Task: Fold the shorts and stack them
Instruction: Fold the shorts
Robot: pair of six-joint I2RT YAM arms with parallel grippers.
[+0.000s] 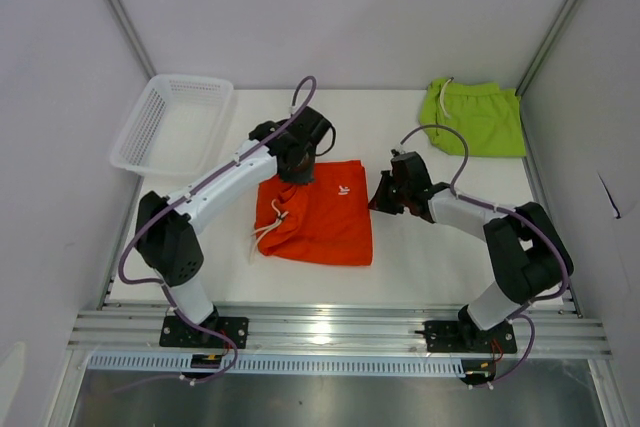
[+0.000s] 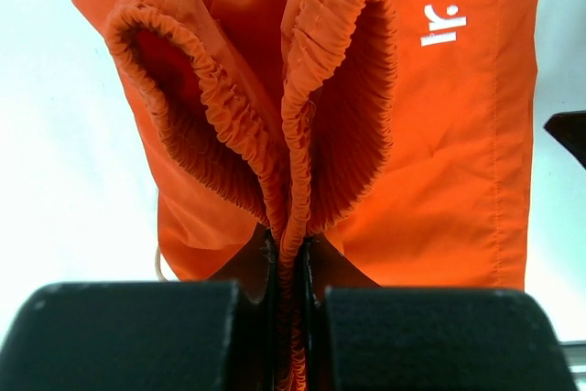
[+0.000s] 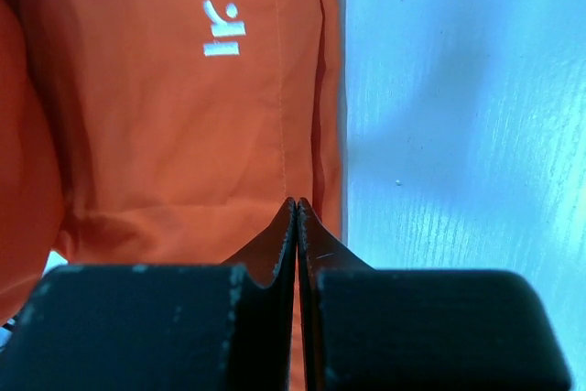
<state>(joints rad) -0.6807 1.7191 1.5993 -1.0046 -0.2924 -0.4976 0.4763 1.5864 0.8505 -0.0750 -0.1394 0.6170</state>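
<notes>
A white counter (image 1: 430,247) sits boxed in by pale walls, with aluminium rails along its near edge and up the corners. The orange shorts (image 1: 325,217) lie near the middle, folded into a rough rectangle, logo (image 1: 343,190) facing up and a white drawstring (image 1: 268,232) spilling off their left edge. The left tool (image 2: 290,249) is clenched on the gathered elastic waistband (image 2: 229,125), which rises in two puckered loops from the pinch at the far left corner of the cloth. The right tool (image 3: 296,217) is closed tight, fingers pressed flat together, poised at the shorts' straight right edge. Bare counter shows to the right of that edge and in a strip along the near rail. The lime green shorts (image 1: 478,117) lie bunched in the far right corner, well apart. A white mesh basket (image 1: 135,137) fills the far left corner, close to the left arm's elbow.
</notes>
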